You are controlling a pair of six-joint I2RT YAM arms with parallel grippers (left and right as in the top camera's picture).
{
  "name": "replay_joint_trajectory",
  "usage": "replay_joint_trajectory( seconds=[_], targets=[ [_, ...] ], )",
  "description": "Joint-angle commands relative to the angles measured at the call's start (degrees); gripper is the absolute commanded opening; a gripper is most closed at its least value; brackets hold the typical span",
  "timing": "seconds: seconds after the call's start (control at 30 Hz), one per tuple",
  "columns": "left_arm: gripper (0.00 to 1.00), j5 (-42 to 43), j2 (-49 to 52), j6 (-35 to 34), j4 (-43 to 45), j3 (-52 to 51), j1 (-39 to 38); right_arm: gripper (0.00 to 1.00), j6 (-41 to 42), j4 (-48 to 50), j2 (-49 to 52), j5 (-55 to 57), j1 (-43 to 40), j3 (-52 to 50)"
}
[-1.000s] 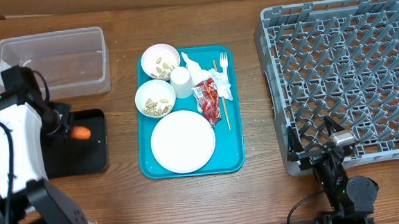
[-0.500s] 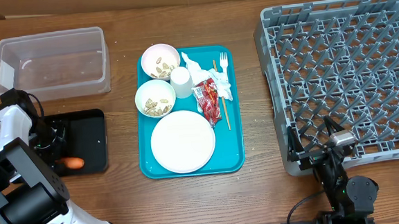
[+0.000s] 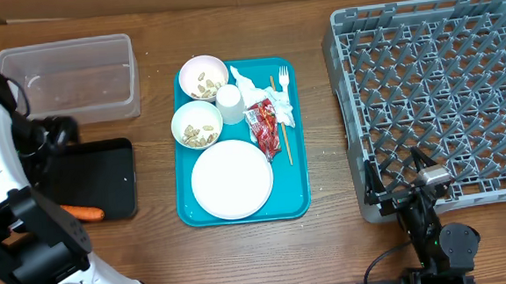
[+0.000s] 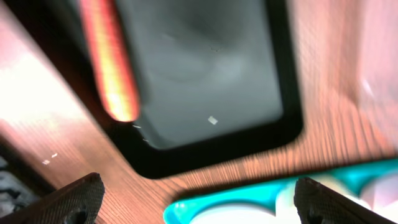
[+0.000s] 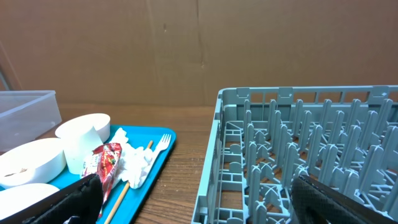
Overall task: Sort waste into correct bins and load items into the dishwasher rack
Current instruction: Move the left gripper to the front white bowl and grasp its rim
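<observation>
The left gripper [image 4: 198,199] is hanging empty, jaws wide apart, above the black tray [image 3: 105,169], probably because the carrot [image 3: 83,213] is already lying inside at its near edge, orange, slim and whole. Farther off, the right gripper [image 5: 196,200] is resting open by the dishwasher rack [image 3: 435,96]

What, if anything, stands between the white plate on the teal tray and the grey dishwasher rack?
Nothing visible does. Between the plate and the rack lie only parts of the red wrapper and the wooden stick, the low rim of the teal tray and a strip of wooden table.
</observation>
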Motion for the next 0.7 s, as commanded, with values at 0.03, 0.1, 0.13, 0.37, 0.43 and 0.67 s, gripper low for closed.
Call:
replay_joint_trajectory(
  seconds=[0.03, 0.1, 0.13, 0.37, 0.43, 0.67],
  targets=[
    [1.00, 29.09, -1.09, 32.06, 2.34, 1.14, -9.20, 1.00, -0.02, 0.42, -0.42, 0.17, -0.22, -0.57],
    [1.00, 29.90, -1.09, 33.97, 2.54, 1.14, -13.57, 1.00, -0.02, 0.42, -0.42, 0.17, -0.22, -0.57],
    [1.00, 29.20, -1.09, 34.38, 3.21, 1.14, -16.61, 1.00, -0.02, 0.42, -0.42, 0.15, -0.22, -0.59],
    [1.00, 9.29, -1.07, 32.54, 10.60, 1.09, -35.10, 1.00, -0.02, 0.42, -0.42, 0.15, -0.22, -0.57],
    [1.00, -5.68, -1.07, 30.05, 14.49, -0.07, -43.08, 1.00, -0.02, 0.42, -0.42, 0.17, -0.22, -0.57],
    [0.95, -8.85, -1.07, 33.29, 25.97, -8.28, -48.83, 1.00, -0.02, 0.42, -0.42, 0.15, -0.22, -0.57]
  ],
)
